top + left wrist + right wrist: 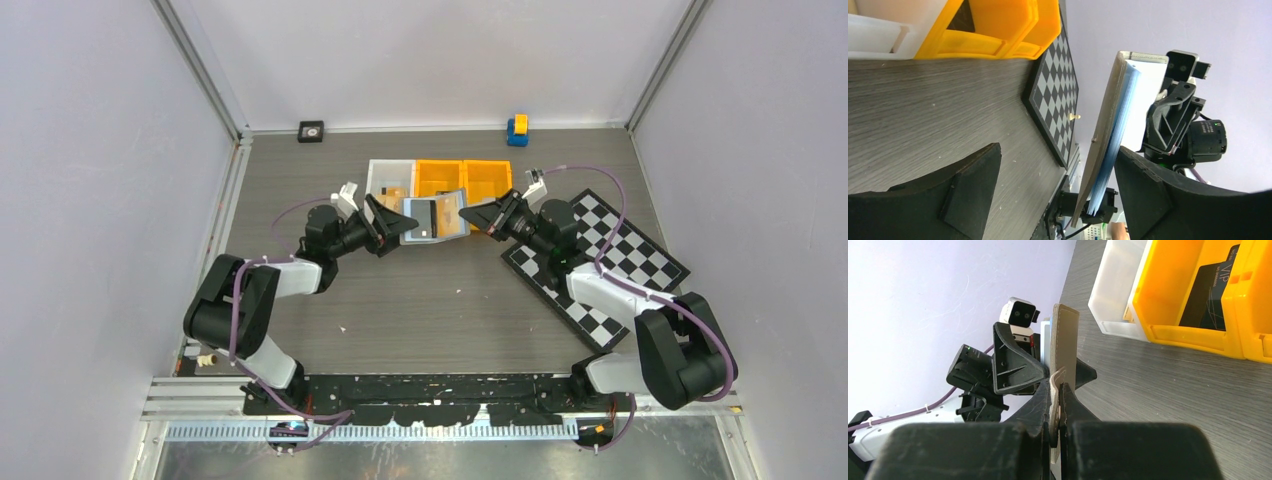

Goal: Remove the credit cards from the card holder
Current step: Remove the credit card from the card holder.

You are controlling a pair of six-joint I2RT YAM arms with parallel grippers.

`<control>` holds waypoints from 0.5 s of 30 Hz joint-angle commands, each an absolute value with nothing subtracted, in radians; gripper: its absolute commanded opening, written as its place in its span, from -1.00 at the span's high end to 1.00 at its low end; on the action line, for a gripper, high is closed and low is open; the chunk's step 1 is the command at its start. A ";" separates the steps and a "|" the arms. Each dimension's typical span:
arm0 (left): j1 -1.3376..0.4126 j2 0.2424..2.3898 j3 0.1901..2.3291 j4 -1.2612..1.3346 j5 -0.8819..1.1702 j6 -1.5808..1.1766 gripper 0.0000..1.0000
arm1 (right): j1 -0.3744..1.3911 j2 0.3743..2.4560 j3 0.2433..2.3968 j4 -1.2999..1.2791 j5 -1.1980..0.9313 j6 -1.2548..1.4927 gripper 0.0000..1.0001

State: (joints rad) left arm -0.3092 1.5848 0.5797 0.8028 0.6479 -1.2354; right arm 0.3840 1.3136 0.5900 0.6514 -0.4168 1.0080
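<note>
Above the worktop, near the bins, your right tool clamps the card holder roughly flat; your left tool stands open beside it. Next: pinch the edge of any credit cards inside.

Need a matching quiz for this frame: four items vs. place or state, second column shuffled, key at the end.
Items
1. left gripper
2. right gripper
3. black card
4. checkered board

Place or state
A. lying in an orange bin
B. jaws shut on the card holder
C. jaws open
D. flat on the table

Pairs: 1-C; 2-B; 3-A; 4-D
</note>
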 commanded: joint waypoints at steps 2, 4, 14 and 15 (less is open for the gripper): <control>-0.313 1.581 0.606 0.949 0.695 -1.272 -0.70 | 0.382 1.303 0.589 0.736 -0.437 1.025 0.95; -0.315 1.572 0.604 0.953 0.692 -1.268 -0.76 | 0.382 1.304 0.589 0.734 -0.437 1.022 0.95; -0.331 1.569 0.609 0.950 0.691 -1.254 -0.89 | 0.382 1.312 0.591 0.746 -0.449 1.024 0.97; -0.331 1.568 0.610 0.949 0.692 -1.251 -0.79 | 0.381 1.312 0.590 0.746 -0.449 1.024 0.97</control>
